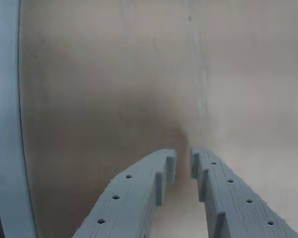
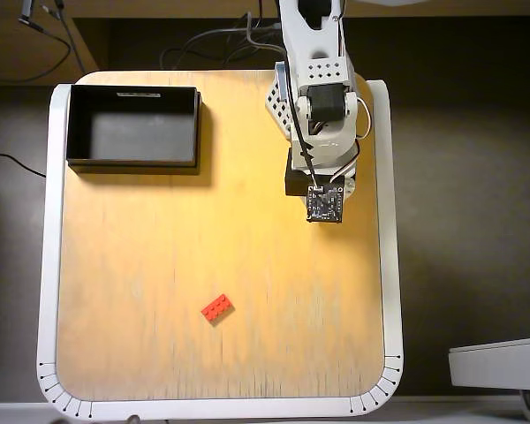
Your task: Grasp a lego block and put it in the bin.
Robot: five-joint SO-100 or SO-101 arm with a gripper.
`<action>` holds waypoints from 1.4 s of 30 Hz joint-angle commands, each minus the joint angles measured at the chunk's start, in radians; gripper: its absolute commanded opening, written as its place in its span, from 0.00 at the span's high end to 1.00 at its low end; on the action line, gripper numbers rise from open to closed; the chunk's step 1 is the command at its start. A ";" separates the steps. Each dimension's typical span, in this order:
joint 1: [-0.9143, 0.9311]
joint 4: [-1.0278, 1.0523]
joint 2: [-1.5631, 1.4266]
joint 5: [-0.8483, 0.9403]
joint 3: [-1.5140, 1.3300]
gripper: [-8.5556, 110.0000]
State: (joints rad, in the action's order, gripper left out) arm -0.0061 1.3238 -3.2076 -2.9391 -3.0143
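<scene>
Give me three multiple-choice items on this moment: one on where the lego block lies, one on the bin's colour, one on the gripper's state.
1. Where is the lego block in the overhead view?
A. inside the bin
B. on the bare board, below and to the right of the bin
C. between the gripper's fingers

2. What colour is the bin?
A. black
B. white
C. red

3. How is the gripper in the wrist view?
A. shut on the block
B. spread wide open
C. nearly shut, holding nothing

Key: 1 B, the red brick lies alone on the wood, far from the bin at the upper left. 2 A, its thin walls are black around a dark grey floor. 3 C, only a narrow gap shows between the fingertips, with bare wood behind.
</scene>
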 commanded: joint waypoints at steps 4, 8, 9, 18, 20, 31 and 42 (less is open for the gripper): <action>0.015 0.005 -0.091 0.003 -0.161 0.93; 0.015 0.005 -0.091 0.003 -0.161 0.93; 0.015 0.005 -0.091 0.003 -0.161 0.93; 0.015 0.005 -0.091 0.000 -0.161 0.93; 0.015 0.005 -0.091 -0.032 -0.161 0.92; 0.018 -0.025 -0.089 -0.169 -0.160 0.93; 0.084 -0.302 -0.054 -0.170 -0.143 0.93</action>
State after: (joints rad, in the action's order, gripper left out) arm 0.0476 1.1336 -3.2076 -3.0971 -3.0143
